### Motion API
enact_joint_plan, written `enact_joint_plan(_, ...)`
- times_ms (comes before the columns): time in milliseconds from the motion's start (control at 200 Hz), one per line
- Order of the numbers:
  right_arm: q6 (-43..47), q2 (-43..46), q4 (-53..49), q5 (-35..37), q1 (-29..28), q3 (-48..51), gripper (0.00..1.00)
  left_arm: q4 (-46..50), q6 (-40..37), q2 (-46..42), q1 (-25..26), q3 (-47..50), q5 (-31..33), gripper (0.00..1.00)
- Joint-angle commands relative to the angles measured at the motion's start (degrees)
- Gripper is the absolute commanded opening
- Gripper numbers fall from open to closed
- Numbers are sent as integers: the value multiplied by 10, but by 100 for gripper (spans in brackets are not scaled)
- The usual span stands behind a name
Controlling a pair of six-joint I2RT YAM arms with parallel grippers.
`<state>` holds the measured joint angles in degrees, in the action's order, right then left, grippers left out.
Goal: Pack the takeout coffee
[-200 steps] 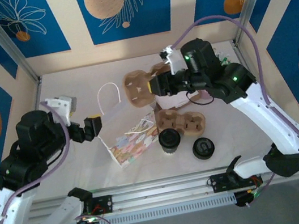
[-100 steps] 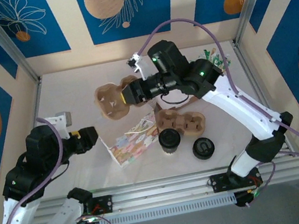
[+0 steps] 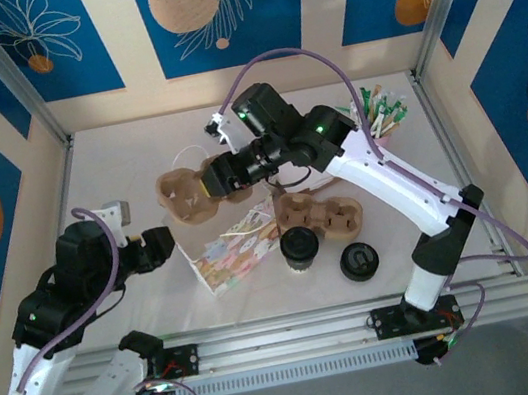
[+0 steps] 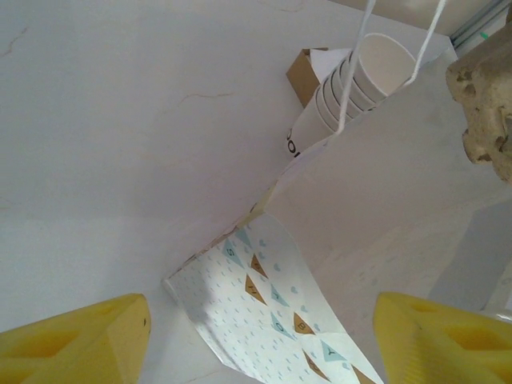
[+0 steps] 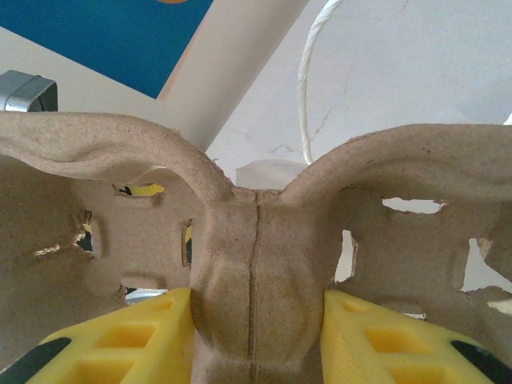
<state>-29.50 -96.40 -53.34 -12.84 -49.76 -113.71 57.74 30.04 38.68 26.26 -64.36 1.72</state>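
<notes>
The takeout coffee (image 3: pixel 300 247), a cream cup under a black lid, stands on the table just right of the patterned paper bag (image 3: pixel 230 251). My right gripper (image 3: pixel 212 180) is shut on a brown cardboard cup carrier (image 3: pixel 182 191), held in the air over the bag's left end. In the right wrist view its yellow fingers (image 5: pixel 128 340) pinch the carrier's middle ridge (image 5: pixel 256 264). The left gripper (image 3: pixel 156 248) is open beside the bag's left end. Its yellow fingers (image 4: pixel 80 344) stand wide apart with the bag's patterned panel (image 4: pixel 264 312) beyond them, and nothing is held.
A second cardboard carrier (image 3: pixel 320 213) lies behind the coffee, and a flat black lid (image 3: pixel 359 261) to its right. A holder of stirrers (image 3: pixel 382 115) stands at the back right. A stack of lidless cream cups (image 4: pixel 360 76) lies past the bag.
The right arm has swung left with the carrier, from the bag's right end to above its left end. The left gripper has drawn back and down from the bag and narrowed its jaws.
</notes>
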Motion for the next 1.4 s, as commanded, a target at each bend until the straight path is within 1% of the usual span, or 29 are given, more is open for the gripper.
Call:
enact_joint_plan(0,-7,-4,-13,-25,-8,-16,42,3,-5,-9,-5,9,15,74)
enact_joint_plan(170,-3,-12,-19,-30,-7,-11,42,2,-2,-16,-4,11,21,74)
enact_joint_plan(420,8,-35,-35,-19,-3,-18,42,-3,-5,-19,-4,17,12,77)
enact_joint_plan(695,26,-45,-71,20,1,-33,42,3,-12,-18,-4,23,24,78)
enact_joint_plan(885,32,-45,-82,32,4,-36,41,3,-13,-26,-4,25,41,78)
enact_joint_plan(1085,45,-47,-94,45,3,-41,41,7,-13,-27,-4,22,43,78)
enact_joint_plan(1396,73,-82,-138,77,-17,-88,41,8,-16,-33,-4,18,58,78)
